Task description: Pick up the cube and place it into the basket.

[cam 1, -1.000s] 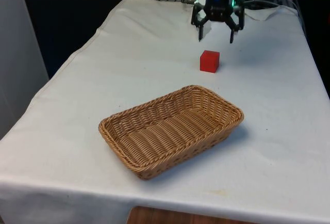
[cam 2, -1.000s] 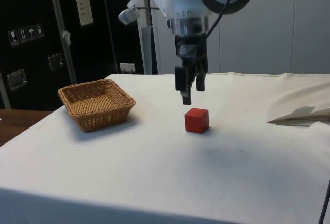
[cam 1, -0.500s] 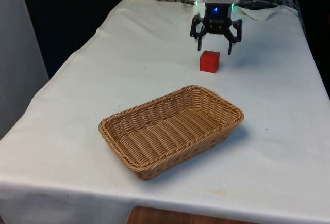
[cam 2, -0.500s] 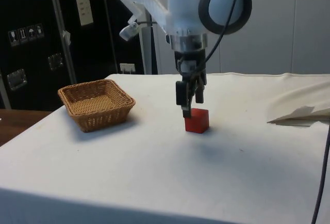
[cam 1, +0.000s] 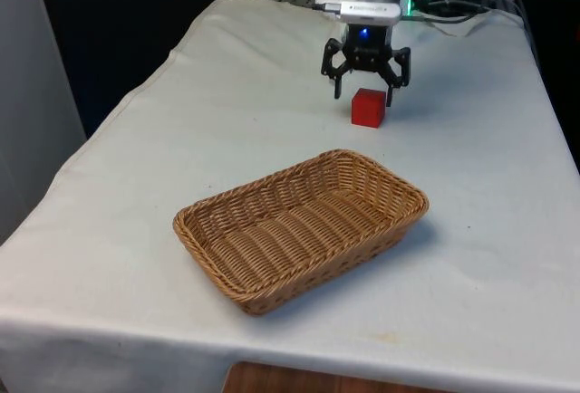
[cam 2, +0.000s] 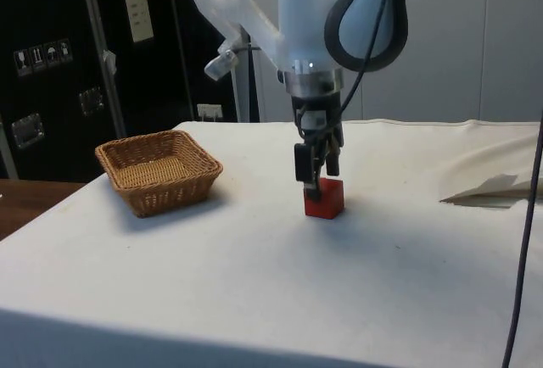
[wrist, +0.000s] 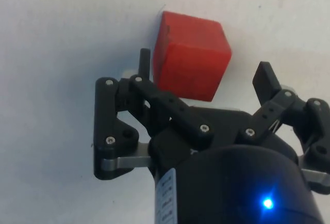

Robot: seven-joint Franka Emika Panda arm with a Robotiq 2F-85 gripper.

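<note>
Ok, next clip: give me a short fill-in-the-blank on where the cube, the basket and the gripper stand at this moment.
1. The cube is coloured ____.
2. The gripper has its fingers spread ____, one on either side of the cube.
3. The cube rests on the white ____, outside the basket.
4. The basket holds ____.

Missing words: red; open; cloth; nothing

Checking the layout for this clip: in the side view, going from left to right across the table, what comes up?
Basket → gripper, open, over the cube's left edge → red cube → rumpled fold of cloth.
</note>
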